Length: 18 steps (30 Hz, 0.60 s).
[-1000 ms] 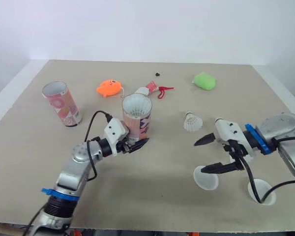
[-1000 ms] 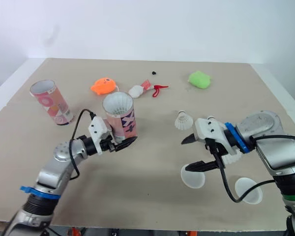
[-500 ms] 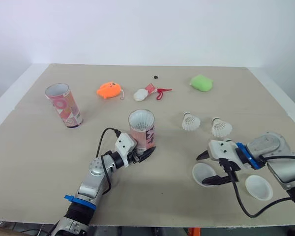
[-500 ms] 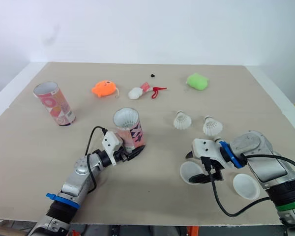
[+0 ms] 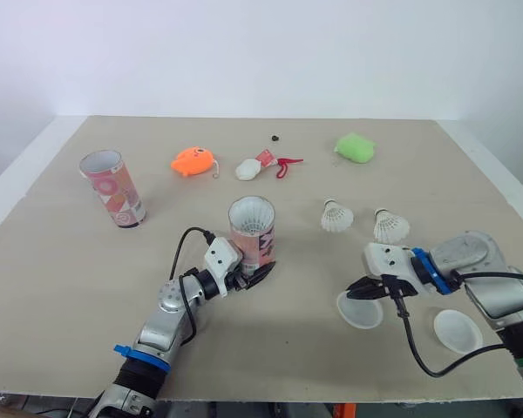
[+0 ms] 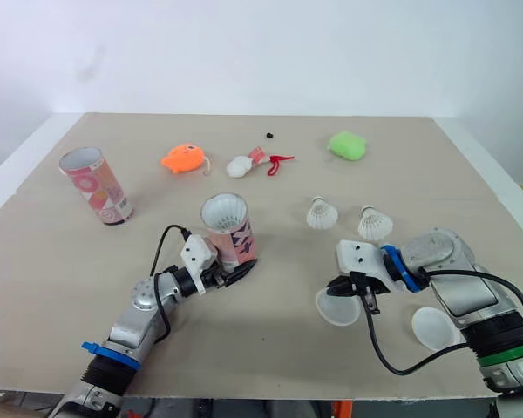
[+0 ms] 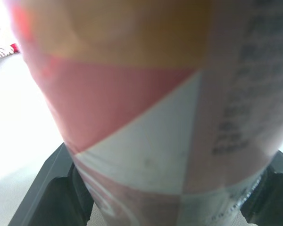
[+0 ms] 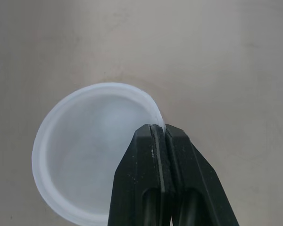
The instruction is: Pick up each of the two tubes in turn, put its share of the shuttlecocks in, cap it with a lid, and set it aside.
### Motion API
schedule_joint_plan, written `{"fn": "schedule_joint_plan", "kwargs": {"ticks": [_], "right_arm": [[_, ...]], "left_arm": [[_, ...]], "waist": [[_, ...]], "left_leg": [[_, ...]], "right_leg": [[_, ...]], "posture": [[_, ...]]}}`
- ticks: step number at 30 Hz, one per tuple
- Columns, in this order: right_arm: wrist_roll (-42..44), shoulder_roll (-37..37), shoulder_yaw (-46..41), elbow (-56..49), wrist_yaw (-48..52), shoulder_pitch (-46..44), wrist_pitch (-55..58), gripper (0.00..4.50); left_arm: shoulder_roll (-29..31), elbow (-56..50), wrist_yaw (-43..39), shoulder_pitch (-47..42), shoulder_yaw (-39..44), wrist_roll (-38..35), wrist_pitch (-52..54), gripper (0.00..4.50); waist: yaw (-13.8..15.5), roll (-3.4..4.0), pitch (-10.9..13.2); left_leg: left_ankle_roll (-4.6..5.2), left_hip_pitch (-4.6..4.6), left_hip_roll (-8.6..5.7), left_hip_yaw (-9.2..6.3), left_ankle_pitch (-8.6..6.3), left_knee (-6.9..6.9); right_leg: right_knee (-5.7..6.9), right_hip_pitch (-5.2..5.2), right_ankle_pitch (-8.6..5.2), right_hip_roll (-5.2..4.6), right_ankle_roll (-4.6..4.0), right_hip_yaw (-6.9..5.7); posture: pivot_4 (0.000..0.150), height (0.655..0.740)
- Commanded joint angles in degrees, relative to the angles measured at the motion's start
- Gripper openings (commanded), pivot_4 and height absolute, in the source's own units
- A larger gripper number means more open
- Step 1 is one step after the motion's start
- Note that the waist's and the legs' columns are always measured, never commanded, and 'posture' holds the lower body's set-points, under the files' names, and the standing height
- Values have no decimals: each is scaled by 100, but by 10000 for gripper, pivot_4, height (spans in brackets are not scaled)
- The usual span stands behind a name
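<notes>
I'm pinching the lid (image 8: 89, 155) by its thin rim in my right gripper (image 8: 158, 128), four o'clock from the tube (image 5: 252, 235) my left gripper (image 5: 254, 272) is clamping; that shallow bite is risking a slip.

Black fingers (image 8: 142, 181) pinch the rim of a translucent white lid (image 8: 82, 146).

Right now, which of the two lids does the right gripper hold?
The inner lid, its rim pinched by the right gripper; the other lid lies free, further right.
</notes>
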Motion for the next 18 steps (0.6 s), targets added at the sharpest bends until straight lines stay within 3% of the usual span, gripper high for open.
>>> {"fn": "schedule_joint_plan", "kwargs": {"ticks": [1,8,18], "right_arm": [[753,366,-476,-275,-58,-1222,686,1277],[1435,1511,-531,-418,-596,-3548,1513,1277],[765,2016,469,-194,-595,-4401,1412,1277]], "left_arm": [[33,143,-39,72,-130,98,164,33721],[38,166,-46,51,-156,124,199,33721],[78,164,54,49,-205,205,232,33721]], "waist": [[-1,8,2],[3,38,13],[4,33,10]], "left_leg": [[0,-1,-6,-2,0,0],[0,-8,-22,-14,0,-12],[-5,-28,-31,-22,-6,-20]], "right_leg": [[0,-2,1,-3,3,6],[-3,-17,5,-1,11,16],[-18,-19,-3,-45,46,2]], "posture": [[1500,7400],[1500,7400],[1500,7400]]}}
